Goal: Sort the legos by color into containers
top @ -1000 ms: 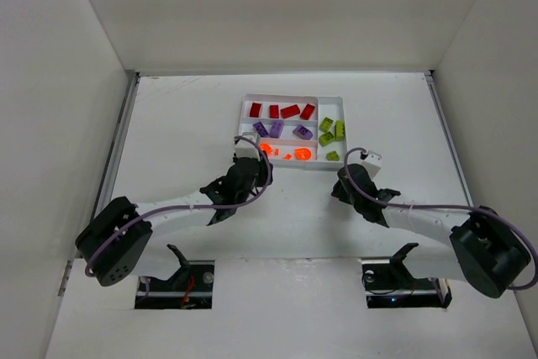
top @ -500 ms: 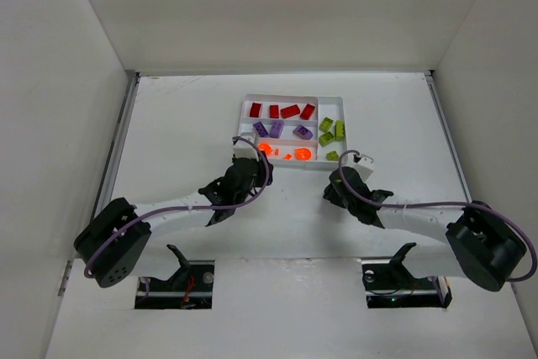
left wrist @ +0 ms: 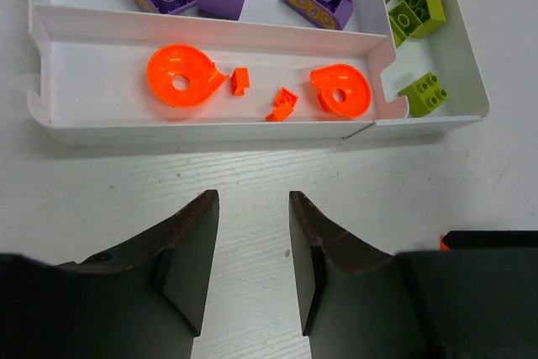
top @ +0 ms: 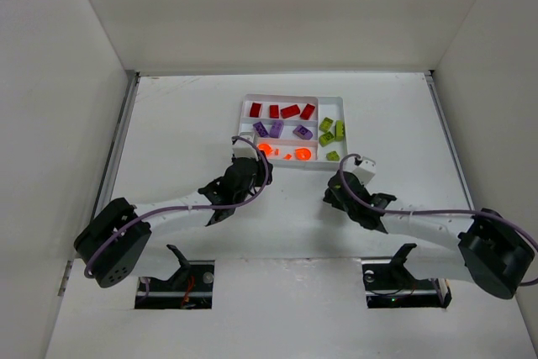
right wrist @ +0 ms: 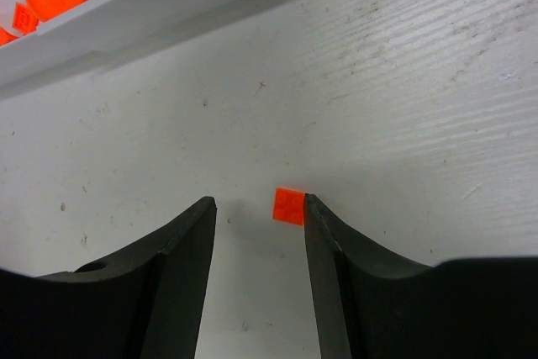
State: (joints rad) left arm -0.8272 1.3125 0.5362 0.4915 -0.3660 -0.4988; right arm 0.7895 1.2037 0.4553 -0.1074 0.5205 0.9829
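Note:
The white tray (top: 290, 166) holds red legos (top: 282, 111) in its far slot, purple legos (top: 277, 129) in the middle slot, orange legos (top: 286, 154) in the near slot and yellow-green legos (top: 330, 132) in the crosswise slot. My left gripper (top: 246, 164) is open and empty just in front of the tray's near wall (left wrist: 210, 130); it shows in the left wrist view (left wrist: 252, 208). My right gripper (top: 330, 192) is open low over the table. A tiny flat orange lego (right wrist: 288, 205) lies on the table between its jaws (right wrist: 256, 203), touching the right finger.
The tray's near right corner (right wrist: 168, 6) is close ahead of my right gripper. Both arms lie low across the near half of the table. White walls (top: 84, 81) close the table in on three sides.
My right gripper has moved left and a little nearer, away from the tray's corner. My left gripper has hardly moved.

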